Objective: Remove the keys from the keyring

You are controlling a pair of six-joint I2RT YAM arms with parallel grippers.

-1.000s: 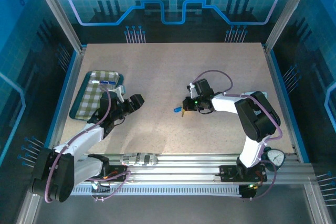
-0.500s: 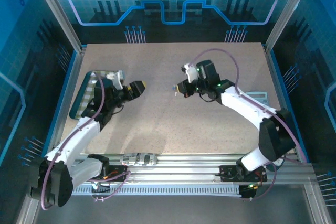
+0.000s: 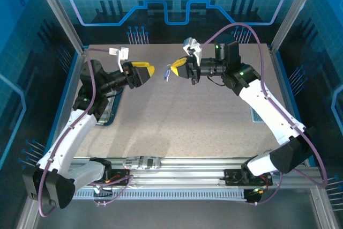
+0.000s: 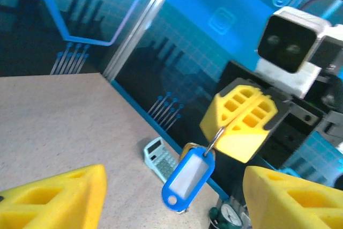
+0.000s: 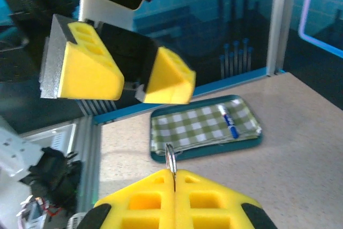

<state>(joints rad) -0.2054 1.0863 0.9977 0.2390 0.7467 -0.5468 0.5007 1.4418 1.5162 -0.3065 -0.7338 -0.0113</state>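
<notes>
Both arms have risen from low over the table (image 3: pixel 177 127) since a second ago, and their grippers now face each other high above its far middle. The right gripper (image 3: pixel 178 66) has its yellow fingers pressed fully together on the keyring (image 5: pixel 171 159), whose thin grey loop stands up out of the seam between them. Below the loop hangs a blue key (image 4: pixel 187 179) tag with a brass key behind it, clear of the table and tilted. The left gripper (image 3: pixel 150 71) sits just beside it with its jaws spread wide and nothing between them, the tag hanging in line with the gap but apart from both fingers. A green checked tray (image 5: pixel 187 130) holding a blue pen (image 5: pixel 228 122) lies at the table's left edge, and a pale calculator (image 4: pixel 159 157) lies near the right edge.
</notes>
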